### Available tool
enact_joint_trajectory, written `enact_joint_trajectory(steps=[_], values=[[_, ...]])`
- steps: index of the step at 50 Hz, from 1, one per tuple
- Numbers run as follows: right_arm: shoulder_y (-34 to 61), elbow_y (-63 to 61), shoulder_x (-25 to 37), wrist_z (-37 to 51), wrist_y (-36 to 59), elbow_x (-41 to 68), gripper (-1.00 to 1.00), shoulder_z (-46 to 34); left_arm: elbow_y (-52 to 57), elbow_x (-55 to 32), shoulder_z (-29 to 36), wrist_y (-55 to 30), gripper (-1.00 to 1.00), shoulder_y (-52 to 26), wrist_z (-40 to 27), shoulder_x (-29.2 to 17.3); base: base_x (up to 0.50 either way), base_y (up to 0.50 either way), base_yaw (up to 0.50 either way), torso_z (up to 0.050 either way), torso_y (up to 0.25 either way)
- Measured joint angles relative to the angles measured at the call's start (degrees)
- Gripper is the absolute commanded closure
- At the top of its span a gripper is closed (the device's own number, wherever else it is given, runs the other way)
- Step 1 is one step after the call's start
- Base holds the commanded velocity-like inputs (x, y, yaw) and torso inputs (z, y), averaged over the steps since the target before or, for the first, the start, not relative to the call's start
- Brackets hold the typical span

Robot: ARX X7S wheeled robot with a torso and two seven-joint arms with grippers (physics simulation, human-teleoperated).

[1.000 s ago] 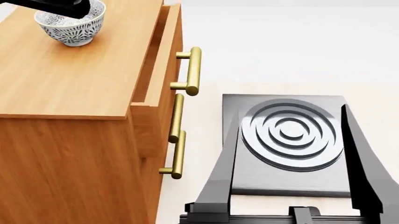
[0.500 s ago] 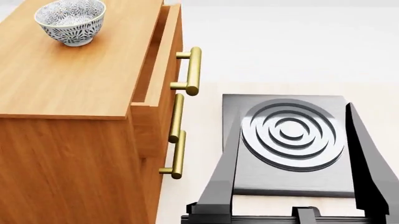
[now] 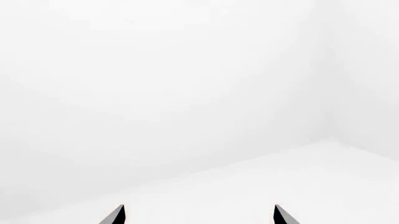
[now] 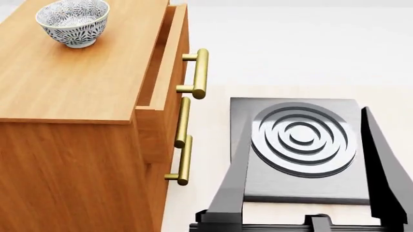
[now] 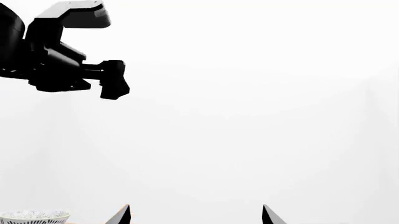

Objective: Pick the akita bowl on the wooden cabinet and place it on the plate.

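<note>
While the akita bowl [image 4: 72, 21] sits upright at the upper left of the head frame, it rests on the wooden cabinet [image 4: 77, 82] top, untouched. Brass bar handles [image 4: 199, 73] line the cabinet's drawer fronts at frame centre. Grey square stove [image 4: 298, 145] with raised rings lies lower right on the pale floor. Left gripper [image 3: 198, 215]: only two dark fingertips at the wrist frame's bottom edge, spread apart, nothing between them. Right gripper [image 5: 194, 215]: same, tips apart, empty; bowl rim at lower left corner, the other arm [image 5: 59, 51] at upper left. Plate not seen.
</note>
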Motion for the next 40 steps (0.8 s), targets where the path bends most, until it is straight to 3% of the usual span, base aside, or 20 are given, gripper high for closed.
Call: enact_joint_trajectory(steps=[15,31,40], values=[[0.4,0.5,1.0,1.0,-1.3,0.9,-1.00,-0.5,-19.2,-32.5,34.3,7.1,-1.00,-8.9,0.1,1.8,0.00,0.00,0.00,0.000,0.000],[1.2,0.3,1.7,1.9,-1.6,1.2,-1.00,-1.8,-25.4,-61.8,59.3,9.0,-1.00,-11.2,-5.9,1.8,0.00,0.00,0.00,0.000,0.000],[1.7,0.4,1.9,2.3,-1.6,1.2,-1.00,-2.6,-26.4,-89.0,85.9,12.0,-1.00,-12.4,-10.2,1.0,0.00,0.00,0.00,0.000,0.000]])
